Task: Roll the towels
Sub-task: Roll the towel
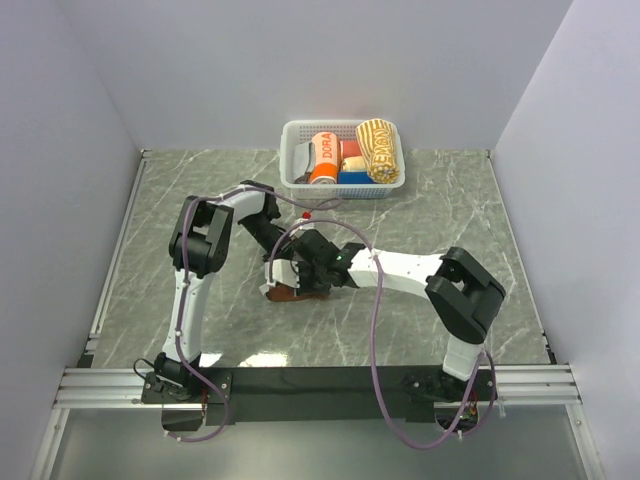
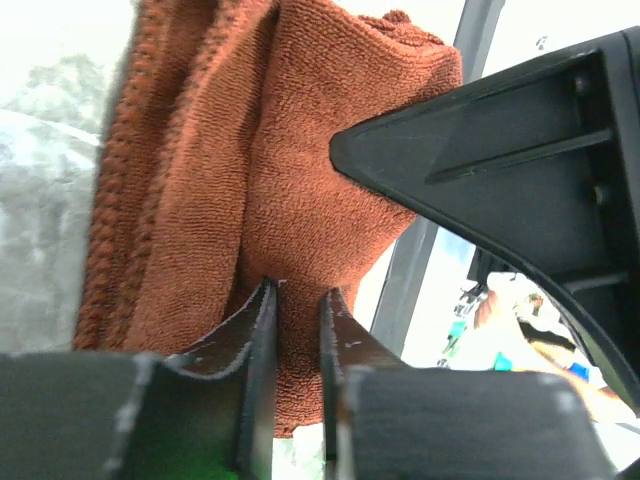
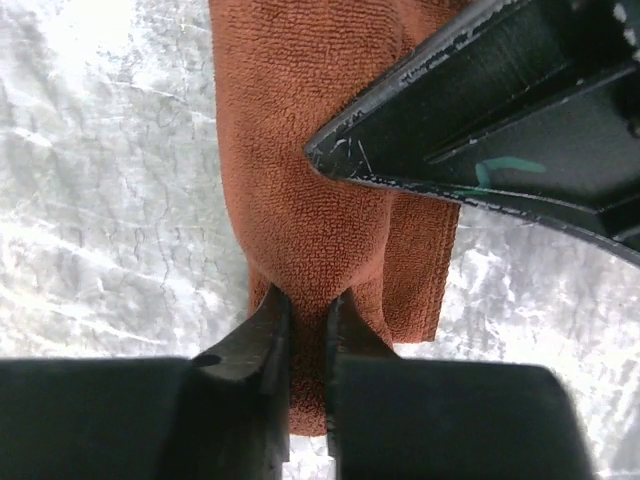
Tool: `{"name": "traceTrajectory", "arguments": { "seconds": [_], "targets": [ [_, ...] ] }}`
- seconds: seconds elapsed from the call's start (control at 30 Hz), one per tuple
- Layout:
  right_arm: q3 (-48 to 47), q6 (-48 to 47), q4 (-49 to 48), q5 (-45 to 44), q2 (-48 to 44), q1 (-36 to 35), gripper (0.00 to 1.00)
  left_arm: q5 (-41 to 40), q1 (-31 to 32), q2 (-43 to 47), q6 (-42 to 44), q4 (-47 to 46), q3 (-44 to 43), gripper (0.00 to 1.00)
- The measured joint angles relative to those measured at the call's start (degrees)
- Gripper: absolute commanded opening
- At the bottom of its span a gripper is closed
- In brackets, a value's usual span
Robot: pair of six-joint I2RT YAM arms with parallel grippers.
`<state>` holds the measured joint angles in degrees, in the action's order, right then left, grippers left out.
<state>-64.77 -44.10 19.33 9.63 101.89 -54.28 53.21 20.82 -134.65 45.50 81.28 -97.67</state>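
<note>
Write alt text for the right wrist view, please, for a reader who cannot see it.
The right tool is shut on the edge of the brown towel, seen over the grey marbled table. A black wedge-shaped part juts in from the upper right, across the towel.

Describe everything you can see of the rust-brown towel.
The rust-brown towel is plain terry cloth with a ribbed hem along one edge, folded into a narrow layered strip. It lies bunched near the middle of the marbled table, nearer the arms than the white basket. The left gripper and right gripper each pinch a fold of it, jaws nearly together.
</note>
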Motion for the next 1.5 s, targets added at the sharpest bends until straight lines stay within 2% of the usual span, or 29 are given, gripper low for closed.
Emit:
{"name": "traceTrajectory", "arguments": {
  "seconds": [0.2, 0.37, 0.47, 0.63, 0.77, 0.9, 0.97, 1.07, 1.13, 1.17, 1.33, 1.5],
  "targets": [
    [-4.87, 0.50, 5.90, 5.22, 2.67, 2.32, 0.00, 3.63, -3.06, 0.87, -1.29, -2.67, 2.67, 0.32],
    [-10.01, 1.40, 10.10, 11.21, 6.14, 3.65, 0.00, 6.34, -8.33, 2.99, -1.46, -5.46, 6.69, 0.43],
    [-13.42, 1.88, 14.01, 15.72, 8.63, 4.50, 0.00, 6.19, -12.59, 4.70, -0.35, -7.52, 8.90, 0.46],
    [-20.20, 2.95, 21.66, 23.74, 13.92, 6.64, 0.00, 6.01, -20.55, 8.52, 0.96, -10.64, 13.88, 0.44],
    [-26.71, 4.50, 28.63, 31.36, 19.78, 9.62, 0.00, 5.31, -25.86, 15.56, -0.22, -15.15, 20.02, 0.48],
    [-31.63, 6.43, 34.10, 39.32, 25.22, 12.79, 0.00, 1.22, -27.76, 30.62, -0.74, -22.34, 26.84, 0.56],
    [-33.48, 7.17, 36.63, 42.42, 27.58, 13.86, 0.00, -1.01, -26.18, 38.40, 0.00, -25.83, 30.16, 0.58],
    [-36.54, 8.33, 41.42, 47.21, 31.61, 15.15, 0.00, -5.84, -20.13, 50.77, 1.70, -32.22, 36.85, 0.61],
    [-38.01, 8.87, 43.93, 49.51, 33.59, 15.74, 0.00, -9.22, -15.04, 56.70, 2.89, -36.20, 41.57, 0.61],
    [-38.58, 9.25, 45.20, 50.58, 34.53, 16.00, 0.00, -11.04, -10.01, 58.88, 3.32, -38.49, 44.11, 0.61],
    [-40.33, 10.73, 49.51, 53.72, 37.62, 17.00, 0.00, -18.32, 3.52, 62.97, 4.81, -45.29, 51.19, 0.61],
    [-40.35, 11.52, 51.36, 54.25, 38.27, 17.20, 0.00, -23.47, 10.23, 62.97, 5.66, -50.97, 53.44, 0.62]
  ]
}}
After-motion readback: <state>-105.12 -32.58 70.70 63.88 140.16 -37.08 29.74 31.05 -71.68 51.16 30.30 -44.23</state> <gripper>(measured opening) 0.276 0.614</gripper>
